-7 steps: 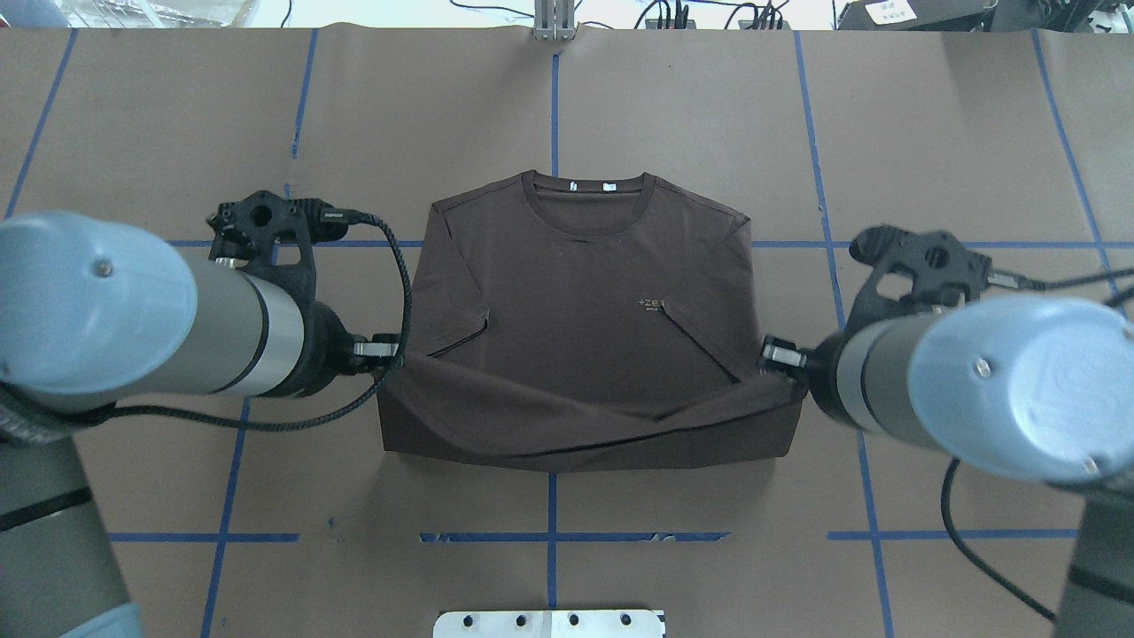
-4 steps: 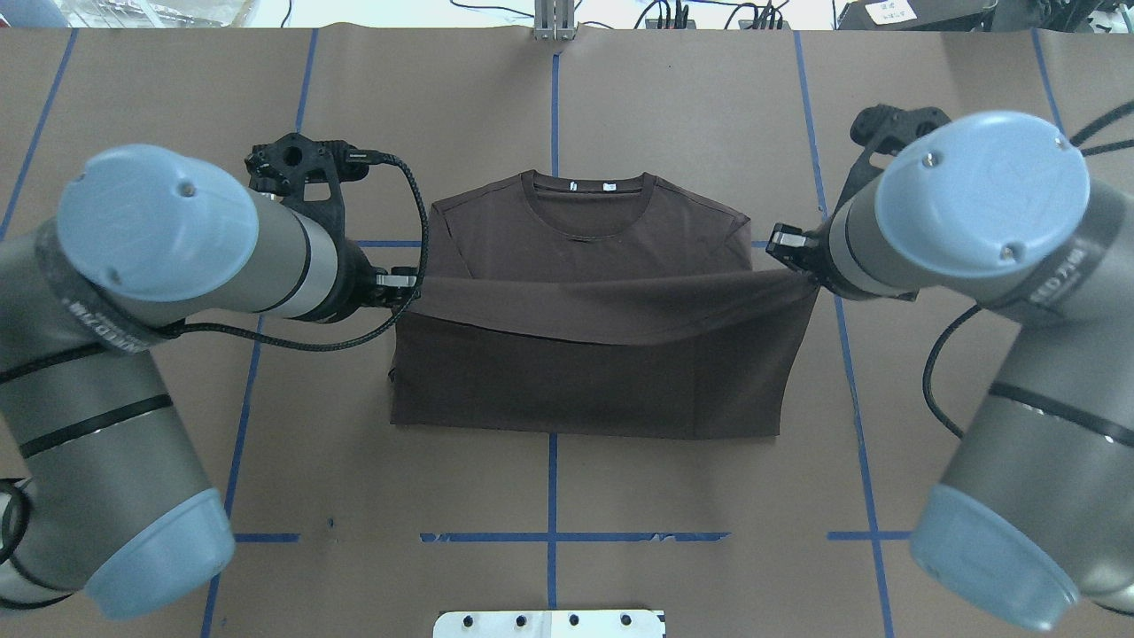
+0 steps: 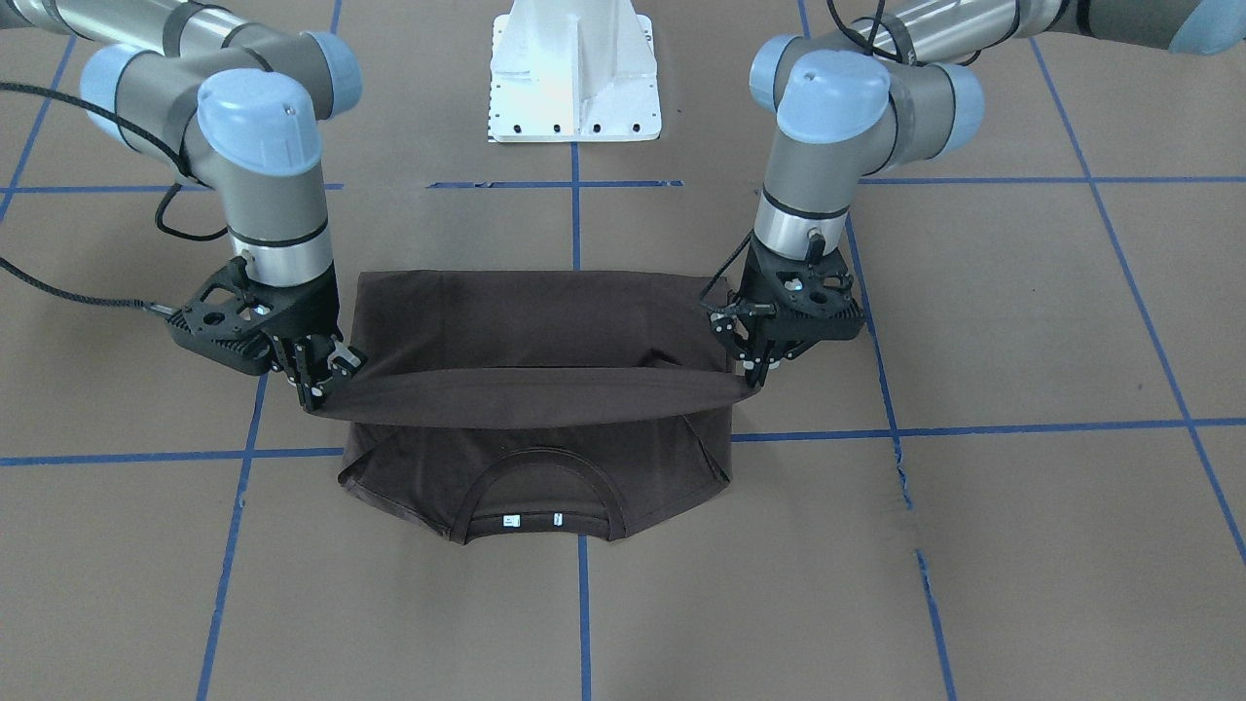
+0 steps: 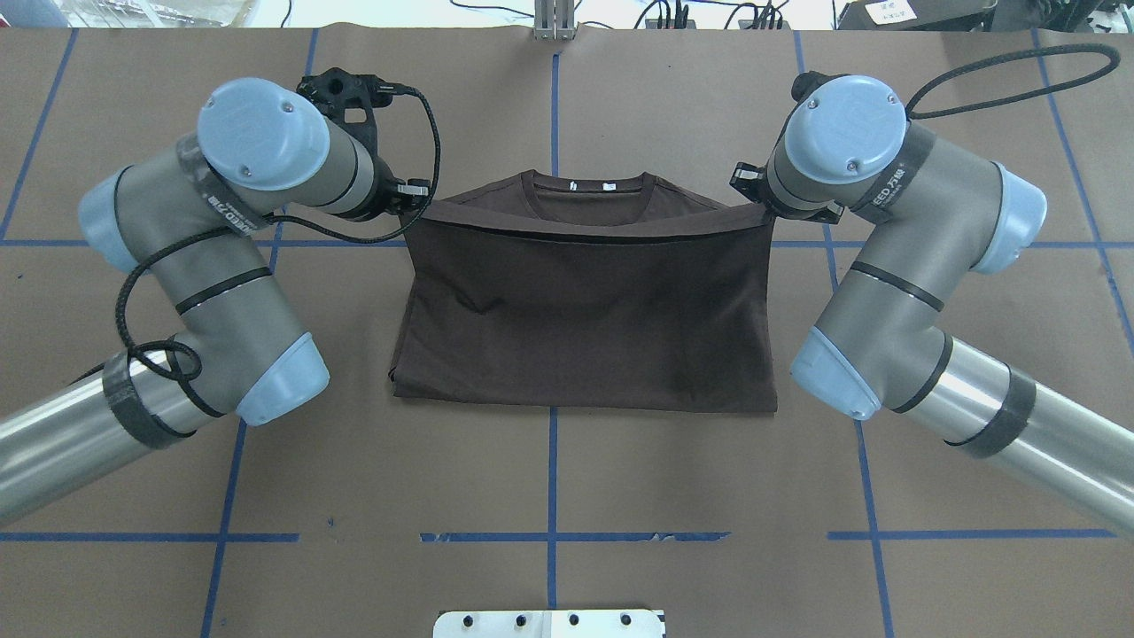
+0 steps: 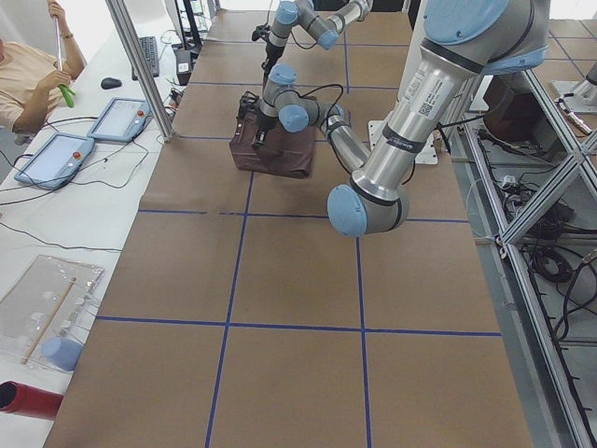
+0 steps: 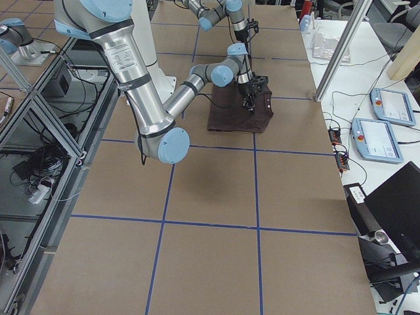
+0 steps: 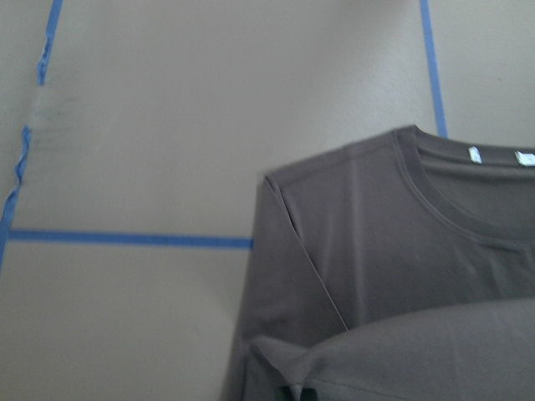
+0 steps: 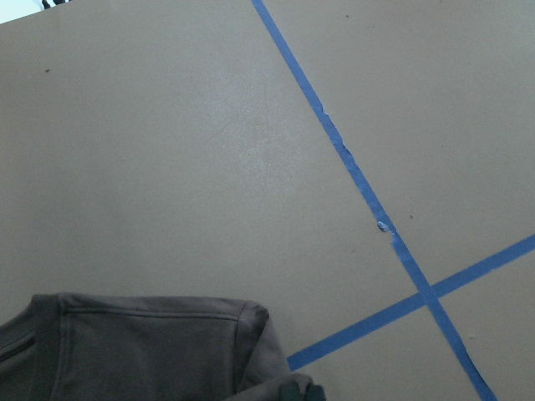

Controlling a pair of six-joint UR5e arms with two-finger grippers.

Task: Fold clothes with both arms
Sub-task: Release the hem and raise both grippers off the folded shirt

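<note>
Lying half-folded on the brown table [image 4: 620, 106], a dark brown T-shirt [image 4: 585, 319]. Clamping its lifted hem corners with the left gripper [image 3: 753, 378] and right gripper [image 3: 313, 388], stretching it taut just short of the collar [image 3: 537, 485].

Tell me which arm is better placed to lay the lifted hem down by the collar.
Neither clearly. The left gripper and right gripper each pinch one corner of the T-shirt hem, stretched level near the collar; lowering it likely needs both together.
</note>
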